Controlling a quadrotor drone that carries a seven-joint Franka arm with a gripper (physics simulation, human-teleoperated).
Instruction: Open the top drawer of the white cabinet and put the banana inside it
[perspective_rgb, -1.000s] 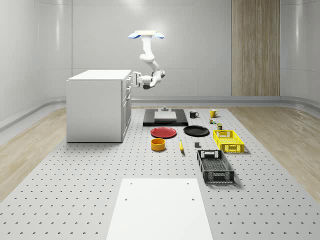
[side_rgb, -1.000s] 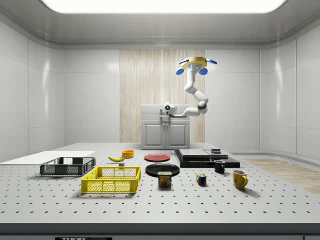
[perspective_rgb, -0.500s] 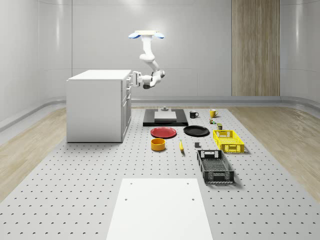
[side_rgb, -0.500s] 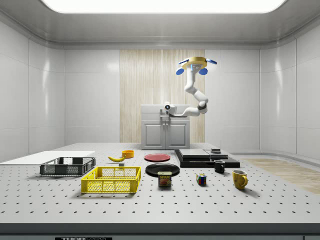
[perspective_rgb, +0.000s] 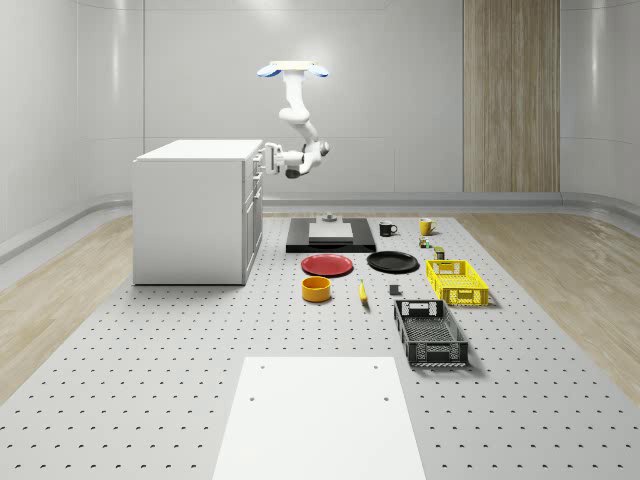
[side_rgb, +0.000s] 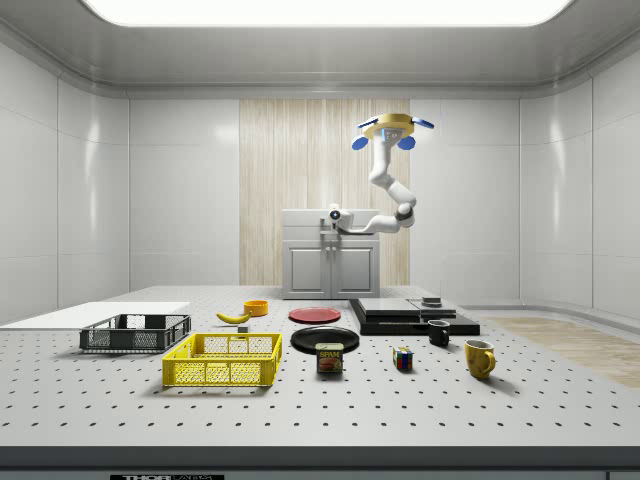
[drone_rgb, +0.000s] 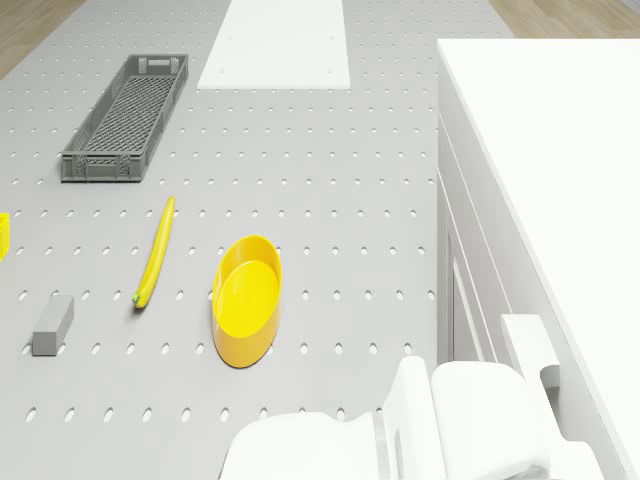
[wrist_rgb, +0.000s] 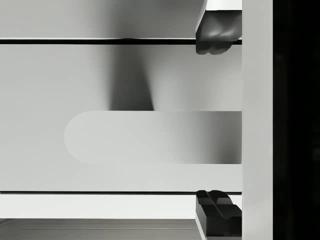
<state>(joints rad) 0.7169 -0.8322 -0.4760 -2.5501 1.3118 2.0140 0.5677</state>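
Hand (wrist_rgb: 218, 122) open, fingers straddling the top drawer handle (wrist_rgb: 150, 137) of the white cabinet (perspective_rgb: 190, 215), drone (perspective_rgb: 293, 70) hovering beside it; banana (drone_rgb: 156, 251) on worktop (perspective_rgb: 150, 380); next: close, pull.

The perforated grey table (perspective_rgb: 150, 400) is seen from high above its near end in the whole-scene view, looking down its length toward the back wall, with the boxy white cabinet (perspective_rgb: 195, 210) at that view's left. In the side view, the same table (side_rgb: 500, 410) is seen from low at its edge, facing the cabinet's front (side_rgb: 330, 262) far across it. The long slim yellow banana (perspective_rgb: 362, 291) and the black mesh crate (perspective_rgb: 430, 331) are shared by both. From the drone's body, a steep downward look is given onto the banana (drone_rgb: 155, 252) and the cabinet top (drone_rgb: 560, 160). From the wrist, the white drawer front with its rounded handle (wrist_rgb: 150, 137) is seen very close, head-on.
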